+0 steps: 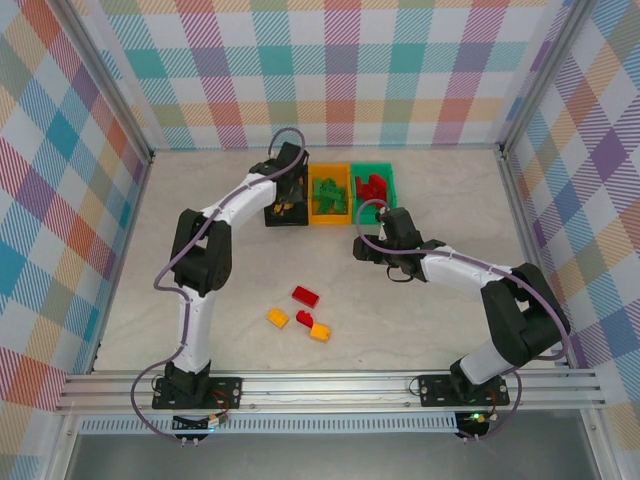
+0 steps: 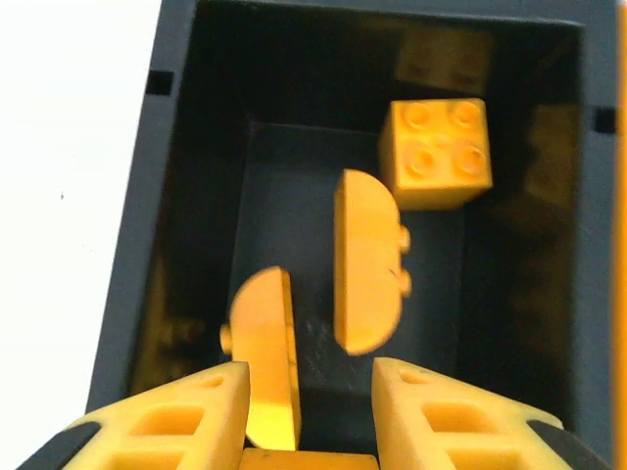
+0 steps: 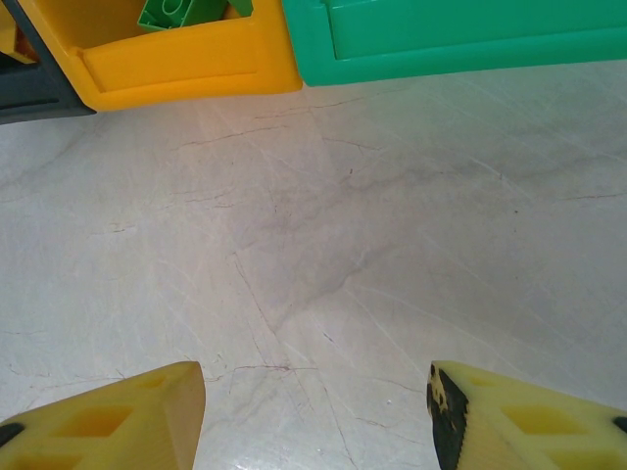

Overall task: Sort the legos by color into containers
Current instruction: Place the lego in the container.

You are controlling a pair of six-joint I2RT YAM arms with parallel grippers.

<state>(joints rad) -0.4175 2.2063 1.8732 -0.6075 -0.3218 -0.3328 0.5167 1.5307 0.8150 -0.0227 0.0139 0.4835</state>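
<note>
Judging the legos first: they look light, stiff and not fragile, but the smooth plastic sides may slip. I would take each one across its two flat side walls, low down, and not on the studs.

Four are not yet sorted and lie on the table (image 3: 323, 245) between my two arms: a red brick (image 1: 305, 296), a yellow brick (image 1: 278, 318), and a red and yellow pair (image 1: 312, 326) that touch each other. This pair may need a careful approach, I think.

My left arm is stretched far forward, and my left pincer (image 2: 309, 411) points down at a slant into the black bin (image 2: 137, 245). Its jaws clamp a yellow lego. A half-round yellow piece (image 2: 265, 362) is just beside one finger, apparently loose. A second half-round piece (image 2: 367, 259) and a square yellow brick (image 2: 436, 152) lie deeper in the bin.

My right arm is bent low. My right pincer (image 3: 313, 421) is spread wide and empty over bare table, near the fronts of the orange-yellow bin (image 3: 186, 59), which holds green bricks (image 1: 329, 195), and the green bin (image 3: 451, 39), which holds red bricks (image 1: 372, 187).
</note>
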